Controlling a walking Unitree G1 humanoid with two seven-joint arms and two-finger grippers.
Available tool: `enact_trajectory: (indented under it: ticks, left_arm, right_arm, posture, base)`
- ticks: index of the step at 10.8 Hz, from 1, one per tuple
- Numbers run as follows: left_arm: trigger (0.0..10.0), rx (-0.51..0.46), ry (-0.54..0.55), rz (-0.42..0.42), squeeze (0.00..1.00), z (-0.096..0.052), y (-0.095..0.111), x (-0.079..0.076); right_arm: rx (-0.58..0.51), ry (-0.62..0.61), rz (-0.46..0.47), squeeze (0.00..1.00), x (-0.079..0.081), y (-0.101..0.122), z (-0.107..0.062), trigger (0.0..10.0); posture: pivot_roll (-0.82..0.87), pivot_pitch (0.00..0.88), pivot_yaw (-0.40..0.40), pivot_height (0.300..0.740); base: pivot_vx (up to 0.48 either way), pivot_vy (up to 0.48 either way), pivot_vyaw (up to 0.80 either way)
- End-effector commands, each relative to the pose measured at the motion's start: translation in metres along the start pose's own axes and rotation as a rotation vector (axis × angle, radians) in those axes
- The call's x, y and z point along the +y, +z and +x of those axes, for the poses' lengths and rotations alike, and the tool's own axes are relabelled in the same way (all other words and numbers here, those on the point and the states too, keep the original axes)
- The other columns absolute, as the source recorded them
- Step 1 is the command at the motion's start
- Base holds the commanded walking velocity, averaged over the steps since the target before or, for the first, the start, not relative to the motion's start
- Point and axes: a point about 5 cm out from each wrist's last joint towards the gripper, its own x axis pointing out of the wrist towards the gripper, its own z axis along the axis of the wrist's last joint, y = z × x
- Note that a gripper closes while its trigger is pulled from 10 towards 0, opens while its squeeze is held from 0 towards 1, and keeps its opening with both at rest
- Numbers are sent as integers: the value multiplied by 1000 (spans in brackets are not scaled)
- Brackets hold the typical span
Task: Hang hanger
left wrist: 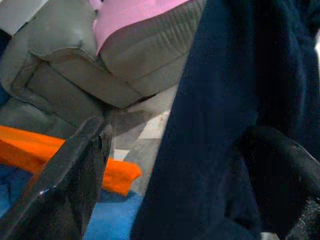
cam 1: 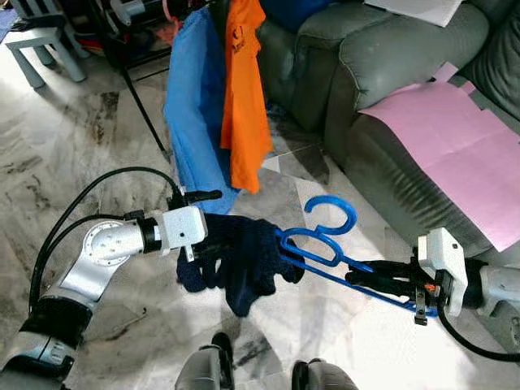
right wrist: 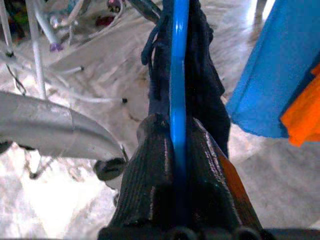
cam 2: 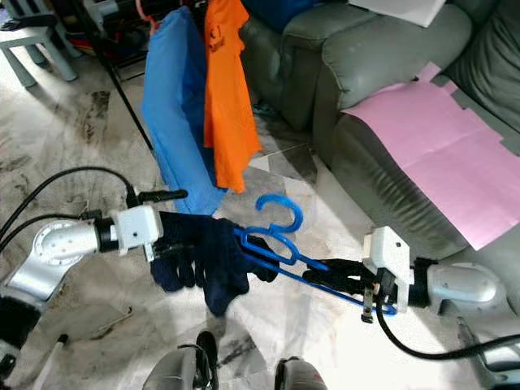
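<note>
Hanger (cam 1: 329,236), thin blue plastic w/ curled hook, knit navy garment (cam 1: 240,260)

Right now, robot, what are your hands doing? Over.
Right gripper shut on blue hanger. Left gripper open around dark navy garment draped on it. Orange shirt and blue cloth hang ahead.
</note>
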Motion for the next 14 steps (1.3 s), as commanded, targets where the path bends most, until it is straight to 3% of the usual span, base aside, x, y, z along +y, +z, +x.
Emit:
enact_trajectory:
  ticks: [1,2,3,8,14]
  left_arm:
    - [10000,-8,-18,-21,0,1,1,2]
    - [3373,-17,-40,-43,0,2,2,4]
    - [0,-5,-83,-73,0,0,-1,4]
    - [0,21,-229,-182,0,0,-6,-1]
    - [0,16,-199,-132,0,7,-6,0]
  right_arm:
    - [5,66,-50,0,3,5,1,10000]
    - [18,62,-72,0,-1,4,1,10000]
    - [26,56,-99,0,-4,4,1,10000]
    - [35,-14,-243,0,-16,4,10,10000]
    - [28,-84,-355,0,-24,6,15,10000]
  posture:
    - [-94,247,29,740]
    - [-95,245,34,740]
    - [-93,244,35,740]
    - [-93,244,42,740]
    - [-99,243,47,740]
  base:
    - [0,0,0]
    - [0,0,0]
    - [0,0,0]
    - [0,0,0]
    - [0,0,0]
